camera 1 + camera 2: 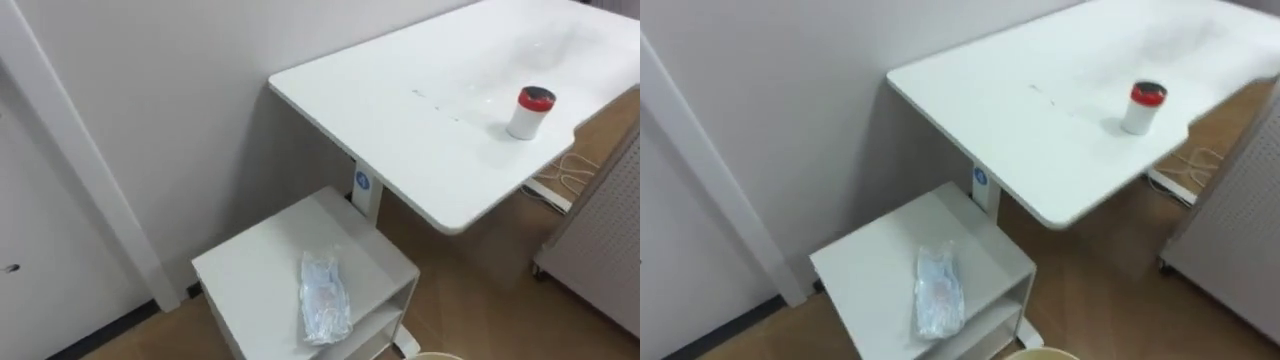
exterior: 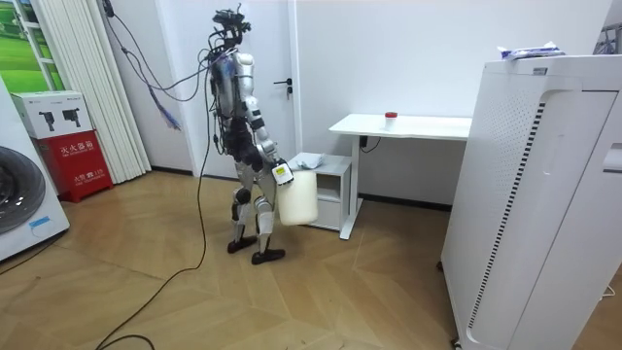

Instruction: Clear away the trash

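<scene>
Risk: plastic wrapper (image 1: 325, 297) near low cabinet's (image 1: 250, 270) edge may slip floorward if nudged; right hand (image 2: 282, 175) grips white bin (image 2: 297, 198).

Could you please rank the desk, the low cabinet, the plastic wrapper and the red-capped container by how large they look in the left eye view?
1. desk
2. low cabinet
3. plastic wrapper
4. red-capped container, though it stands farther from the camera
</scene>
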